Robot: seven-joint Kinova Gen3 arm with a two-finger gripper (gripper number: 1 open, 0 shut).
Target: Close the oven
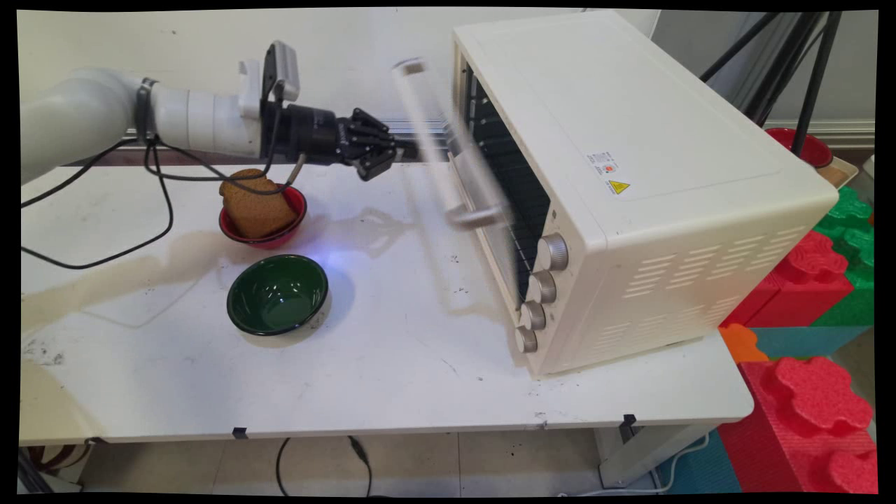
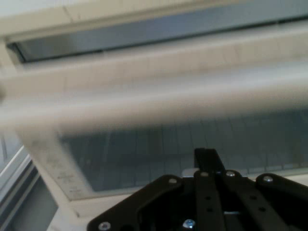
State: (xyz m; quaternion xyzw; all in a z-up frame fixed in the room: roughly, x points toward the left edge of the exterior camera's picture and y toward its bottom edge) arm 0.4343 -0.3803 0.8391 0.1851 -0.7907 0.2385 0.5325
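Halfway open, that oven door (image 1: 455, 161) swings blurred; my gripper (image 1: 402, 148) sits beside it, fingers closed.

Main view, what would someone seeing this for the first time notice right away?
The big cream toaster oven fills the table's right side, its glass door motion-blurred and partly open, showing racks inside. The black gripper reaches in from the left, close to that door. Below the arm, a red bowl holds a slice of brown bread, and an empty green bowl sits nearer the camera.
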